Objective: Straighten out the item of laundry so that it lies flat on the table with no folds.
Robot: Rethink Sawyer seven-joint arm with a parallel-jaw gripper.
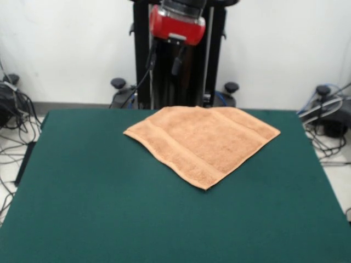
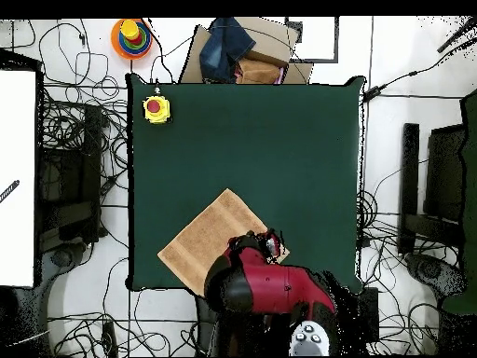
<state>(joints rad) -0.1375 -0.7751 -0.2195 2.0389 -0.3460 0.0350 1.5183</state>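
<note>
The item of laundry [image 1: 203,142], a peach-orange towel with a woven band along its hem, lies spread like a diamond at the far side of the table [image 1: 109,208]. One corner points toward the camera, and the far corner reaches the table's far edge. In the overhead view the towel [image 2: 205,247] sits near the green table's [image 2: 261,140] bottom edge, with its lower right part hidden under the red arm [image 2: 265,284]. The gripper [image 2: 271,245] shows only as a small dark end of the arm above the towel. In the front view the red wrist [image 1: 177,24] hangs at the top, with the gripper's dark, open fingers below it.
A yellow box with a red button [image 2: 156,109] stands at one table corner. Off the table lie a ring-stacking toy [image 2: 131,37], a cardboard box with blue cloth [image 2: 242,51], and many cables on the floor around all sides.
</note>
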